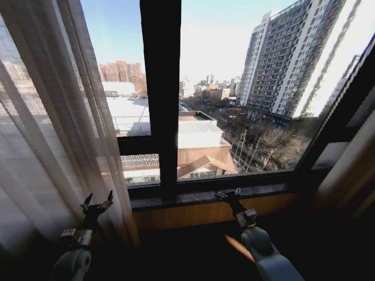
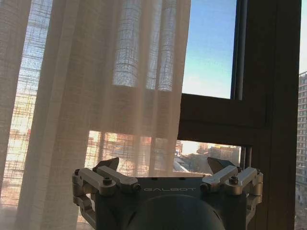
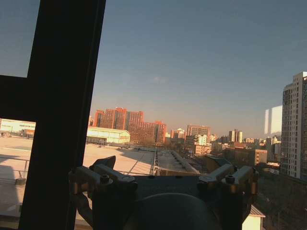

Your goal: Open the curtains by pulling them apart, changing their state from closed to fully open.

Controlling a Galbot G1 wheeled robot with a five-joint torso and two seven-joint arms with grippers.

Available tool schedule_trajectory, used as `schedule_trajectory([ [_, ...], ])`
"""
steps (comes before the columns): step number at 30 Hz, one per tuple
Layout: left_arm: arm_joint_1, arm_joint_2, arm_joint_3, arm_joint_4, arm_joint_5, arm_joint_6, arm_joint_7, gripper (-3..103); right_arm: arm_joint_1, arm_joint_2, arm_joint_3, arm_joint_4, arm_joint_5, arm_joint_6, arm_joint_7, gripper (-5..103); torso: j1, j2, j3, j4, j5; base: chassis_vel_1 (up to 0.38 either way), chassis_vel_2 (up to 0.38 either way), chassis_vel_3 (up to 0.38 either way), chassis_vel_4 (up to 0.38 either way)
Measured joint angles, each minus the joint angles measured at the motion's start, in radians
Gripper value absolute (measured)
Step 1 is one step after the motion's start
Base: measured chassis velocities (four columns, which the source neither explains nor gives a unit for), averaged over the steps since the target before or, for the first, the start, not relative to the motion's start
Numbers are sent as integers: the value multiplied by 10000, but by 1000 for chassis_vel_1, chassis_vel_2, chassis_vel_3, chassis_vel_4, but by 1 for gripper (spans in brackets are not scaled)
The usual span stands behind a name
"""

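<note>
I am seeing the curtains point(image 1: 53, 134) hanging gathered at the window's left edge. My left gripper point(image 1: 97, 205) is hovering just beside their folds, fingers spread, holding nothing. My right gripper point(image 1: 227, 194), fingers also released, is sitting near the windowsill point(image 1: 193, 198).

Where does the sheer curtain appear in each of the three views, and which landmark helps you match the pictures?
Head view: the sheer curtain hangs along the left side, in front of the left gripper.
Left wrist view: it covers the left and middle, beyond that gripper's open fingers.
Right wrist view: not in it; open window and city beyond the right gripper.
Shared landmark: the dark window post.
</note>
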Motion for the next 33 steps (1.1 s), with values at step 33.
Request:
schedule_trajectory([
  [33,2,0,0,0,0,0,1,100,0,1,1,0,0,0,-1,100,-4,3,-3,3,-9,-31,37,32,-33],
])
